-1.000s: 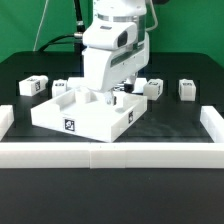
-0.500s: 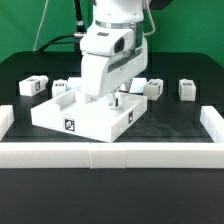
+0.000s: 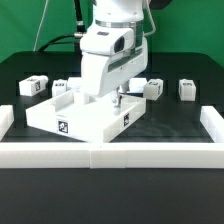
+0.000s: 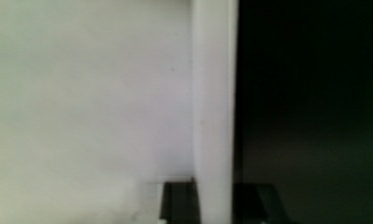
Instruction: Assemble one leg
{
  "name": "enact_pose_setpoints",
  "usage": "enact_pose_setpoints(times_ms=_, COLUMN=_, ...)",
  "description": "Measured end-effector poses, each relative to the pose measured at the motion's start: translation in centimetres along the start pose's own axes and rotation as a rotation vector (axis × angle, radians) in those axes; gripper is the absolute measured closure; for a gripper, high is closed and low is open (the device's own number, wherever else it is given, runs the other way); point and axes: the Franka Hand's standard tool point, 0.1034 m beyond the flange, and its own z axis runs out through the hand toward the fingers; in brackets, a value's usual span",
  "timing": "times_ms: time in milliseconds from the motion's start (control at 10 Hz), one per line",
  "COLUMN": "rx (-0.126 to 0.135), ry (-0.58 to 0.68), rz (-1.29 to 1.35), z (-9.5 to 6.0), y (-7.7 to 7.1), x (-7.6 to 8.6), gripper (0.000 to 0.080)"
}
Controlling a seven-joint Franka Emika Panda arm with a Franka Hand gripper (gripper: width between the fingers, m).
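While the gripper (image 3: 112, 94) hung low over the large white square piece (image 3: 85, 115), its grip could not be told; a leg (image 3: 152, 88) lay nearby.

The black table (image 3: 170, 125) holds a big white square piece (image 3: 85, 118) near its middle. Closer to the back edge lie small white legs (image 3: 187, 90), two on each side. A white fence (image 3: 100, 156) runs along the front edge.
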Motion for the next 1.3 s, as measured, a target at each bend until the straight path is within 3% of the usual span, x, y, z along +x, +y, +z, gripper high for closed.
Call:
enact_pose_setpoints(times_ms=400, rx=-0.002, ry=0.0, rz=-0.011, z=0.0, y=0.1, x=0.0, gripper=0.0739)
enact_pose_setpoints(times_ms=800, rx=-0.025, ry=0.002, rz=-0.312, z=0.0, y=1.1, x=1.2, gripper=0.0739)
enact_pose_setpoints(times_ms=1200, rx=-0.027, ry=0.002, rz=-0.338, z=-0.1, y=1.3, x=1.0, gripper=0.0739)
enact_pose_setpoints(times_ms=1300, rx=-0.036, ry=0.005, rz=-0.441, z=-0.2, y=2.1, x=0.5, gripper=0.0739)
